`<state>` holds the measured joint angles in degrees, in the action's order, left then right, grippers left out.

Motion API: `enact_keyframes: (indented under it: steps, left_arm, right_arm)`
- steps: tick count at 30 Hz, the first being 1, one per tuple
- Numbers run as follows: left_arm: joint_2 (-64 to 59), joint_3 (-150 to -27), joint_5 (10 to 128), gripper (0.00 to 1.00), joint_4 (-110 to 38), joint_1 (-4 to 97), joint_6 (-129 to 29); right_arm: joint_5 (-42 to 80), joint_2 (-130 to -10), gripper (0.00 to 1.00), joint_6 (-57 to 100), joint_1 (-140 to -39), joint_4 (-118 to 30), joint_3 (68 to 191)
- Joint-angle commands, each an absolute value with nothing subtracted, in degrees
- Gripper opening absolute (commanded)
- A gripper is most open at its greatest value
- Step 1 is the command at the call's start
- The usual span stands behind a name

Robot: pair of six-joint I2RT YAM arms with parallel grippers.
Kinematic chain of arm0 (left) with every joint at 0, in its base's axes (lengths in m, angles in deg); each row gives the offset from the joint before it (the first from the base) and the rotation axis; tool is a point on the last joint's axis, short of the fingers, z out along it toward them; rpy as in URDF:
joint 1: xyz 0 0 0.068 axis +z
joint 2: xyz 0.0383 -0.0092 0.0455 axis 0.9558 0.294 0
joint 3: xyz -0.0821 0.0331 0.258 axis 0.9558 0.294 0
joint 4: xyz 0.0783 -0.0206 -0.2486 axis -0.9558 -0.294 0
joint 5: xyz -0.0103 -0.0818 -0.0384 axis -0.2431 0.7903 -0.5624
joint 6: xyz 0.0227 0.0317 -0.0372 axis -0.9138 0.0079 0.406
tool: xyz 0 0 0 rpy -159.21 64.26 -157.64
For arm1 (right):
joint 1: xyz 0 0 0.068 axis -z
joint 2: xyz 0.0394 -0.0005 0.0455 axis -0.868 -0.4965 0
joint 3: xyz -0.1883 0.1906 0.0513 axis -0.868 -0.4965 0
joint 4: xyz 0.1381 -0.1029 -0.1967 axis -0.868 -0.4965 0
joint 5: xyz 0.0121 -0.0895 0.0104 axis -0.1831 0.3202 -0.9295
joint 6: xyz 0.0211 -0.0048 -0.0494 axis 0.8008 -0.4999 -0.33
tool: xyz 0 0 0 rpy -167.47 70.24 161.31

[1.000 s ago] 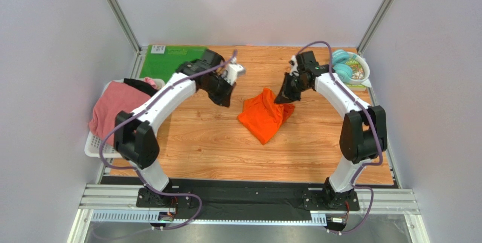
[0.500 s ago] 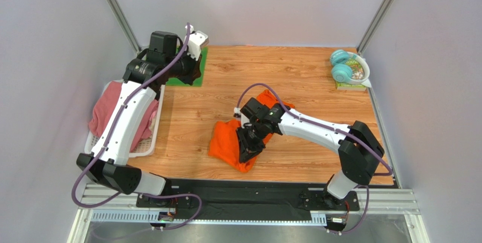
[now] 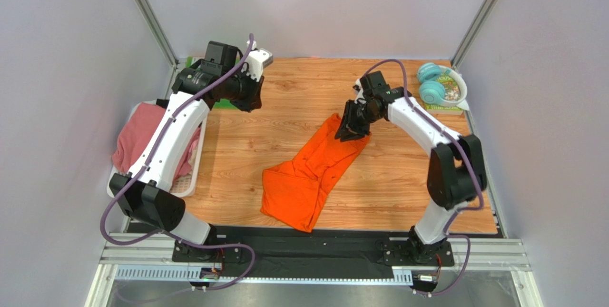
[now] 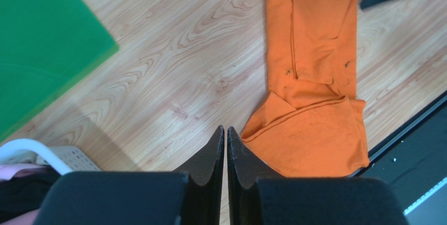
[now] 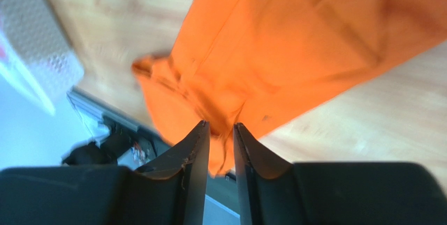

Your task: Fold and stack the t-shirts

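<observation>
The bright orange t-shirt lies stretched in a long strip across the wooden table, from mid-table down to the near edge. My right gripper sits at its far end; in the right wrist view the jaws stand a little apart, open, with the orange cloth below them and nothing in the gap. My left gripper hangs high at the far left, shut and empty, with the orange shirt off to its right. A dusty pink t-shirt fills the white basket; black cloth shows beside it.
A green mat lies at the far left corner, under the left arm. Teal headphones and a small bowl sit at the far right corner. Grey walls close in both sides.
The right arm dragged the bunched orange shirt toward the near edge, then swung back, leaving it stretched long. Its jaws have parted. The left arm swung to the far left corner.
</observation>
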<state>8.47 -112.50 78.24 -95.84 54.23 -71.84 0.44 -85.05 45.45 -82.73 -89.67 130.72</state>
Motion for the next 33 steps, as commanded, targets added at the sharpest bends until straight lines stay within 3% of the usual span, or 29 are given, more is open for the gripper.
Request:
enact_keyframes:
  steps: [1, 13, 21, 23, 26, 29, 33]
  left_arm:
    - [9.03, -110.96, 80.98, 0.10, -96.68, 51.38, -71.31]
    - [9.90, -109.19, 83.71, 0.10, -97.83, 48.38, -72.98]
    - [10.43, -109.90, 82.83, 0.10, -97.65, 48.56, -74.04]
    - [10.96, -109.81, 83.09, 0.10, -97.13, 48.73, -73.86]
    - [12.45, -110.07, 83.88, 0.10, -96.60, 48.91, -73.07]
    - [14.12, -110.08, 84.58, 0.10, -96.07, 48.91, -72.10]
    - [16.49, -106.05, 84.58, 0.11, -93.62, 48.91, -70.18]
  right_arm:
    - [3.60, -97.23, 0.27, 44.13, -79.13, -89.68, 137.21]
    - [0.80, -121.85, 0.17, 45.80, -73.08, -94.95, 156.18]
    - [-5.78, -140.84, 0.17, 47.99, -67.62, -104.20, 193.59]
    - [-7.89, -143.30, 0.17, 50.97, -66.04, -100.95, 196.27]
    - [-13.78, -143.67, 0.18, 55.46, -64.10, -91.37, 196.28]
    - [-13.97, -139.64, 0.25, 50.84, -64.53, -90.91, 193.93]
    - [-4.86, -118.08, 0.41, 42.47, -67.87, -91.26, 177.87]
